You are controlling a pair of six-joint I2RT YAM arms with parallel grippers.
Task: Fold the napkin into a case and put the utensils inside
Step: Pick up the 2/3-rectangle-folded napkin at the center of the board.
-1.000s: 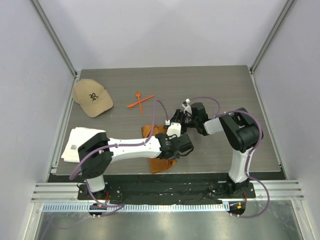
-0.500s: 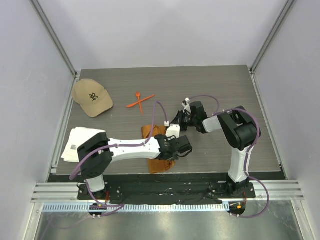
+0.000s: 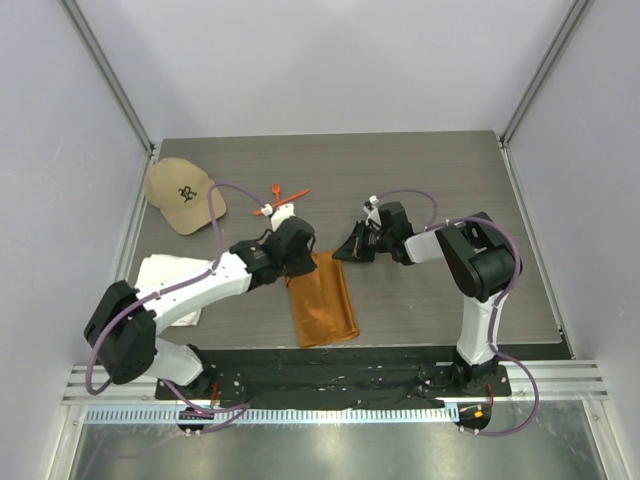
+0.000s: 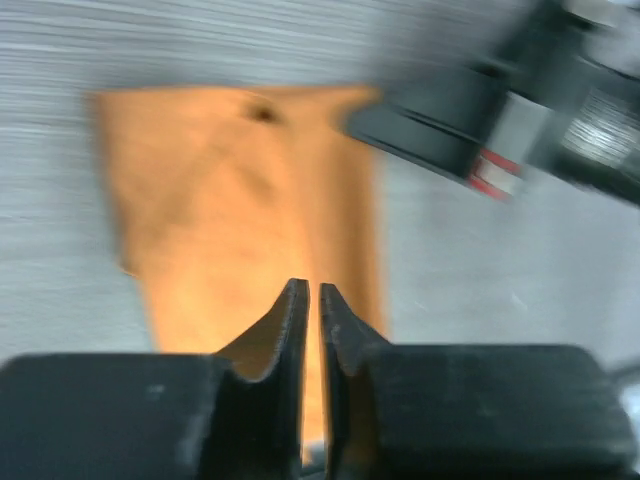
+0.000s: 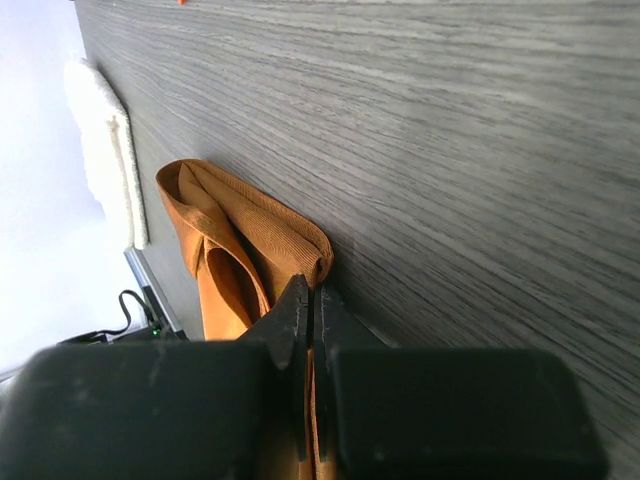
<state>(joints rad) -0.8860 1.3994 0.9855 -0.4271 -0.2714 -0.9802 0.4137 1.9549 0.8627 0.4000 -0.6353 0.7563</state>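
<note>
Two claws are attending the napkin [image 3: 322, 300], lying folded narrow near the front edge of the desk [image 3: 430, 180]: the right claw [image 5: 308, 285] is clamping its far corner, so the left claw [image 4: 310, 290], slightly apart and empty, should be taking the opposite edge squarely, keeping layers aligned.

Blur smears the rust-orange cloth napkin [image 4: 230, 200] in the left wrist view, while the left arm [image 3: 200, 290] hides half the thick white towel [image 3: 158, 272] and part of the thin bright-orange plastic utensils [image 3: 298, 193].

Grey wood-grain table [image 3: 450, 170] enclosed by pale walls [image 3: 330, 60].
</note>
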